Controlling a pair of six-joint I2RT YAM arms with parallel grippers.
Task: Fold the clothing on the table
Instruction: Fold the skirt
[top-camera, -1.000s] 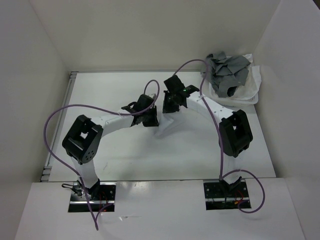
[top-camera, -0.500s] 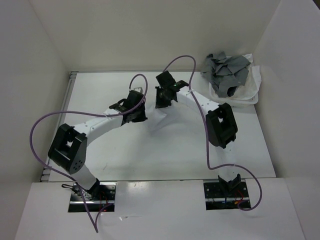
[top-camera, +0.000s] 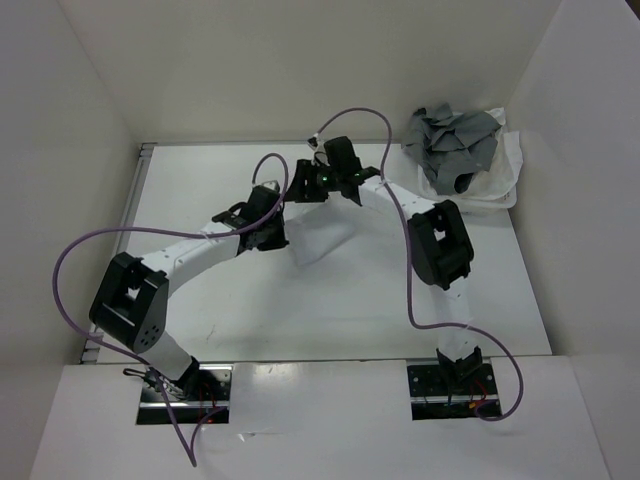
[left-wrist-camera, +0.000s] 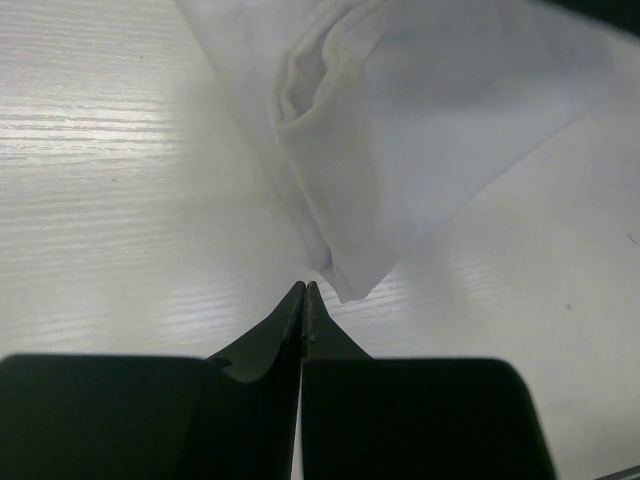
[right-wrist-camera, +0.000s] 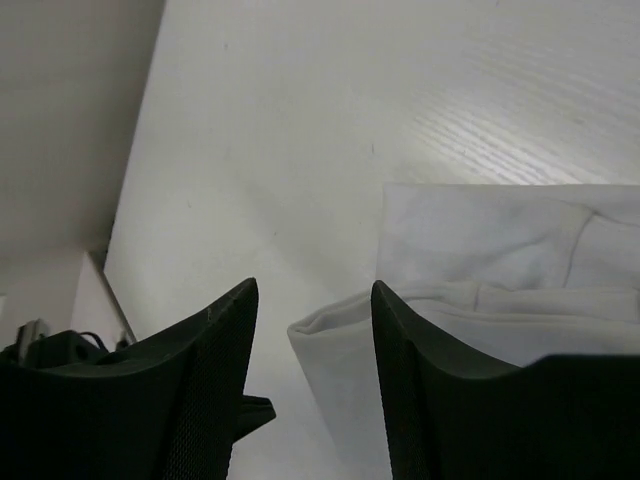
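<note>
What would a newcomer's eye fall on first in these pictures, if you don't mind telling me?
First come the two arms arching in over the table, with the left gripper shut and the right gripper open, both at the white clothing in the middle. After that, the crumpled heap of grey clothes at the far right corner stands out against all the white.
</note>
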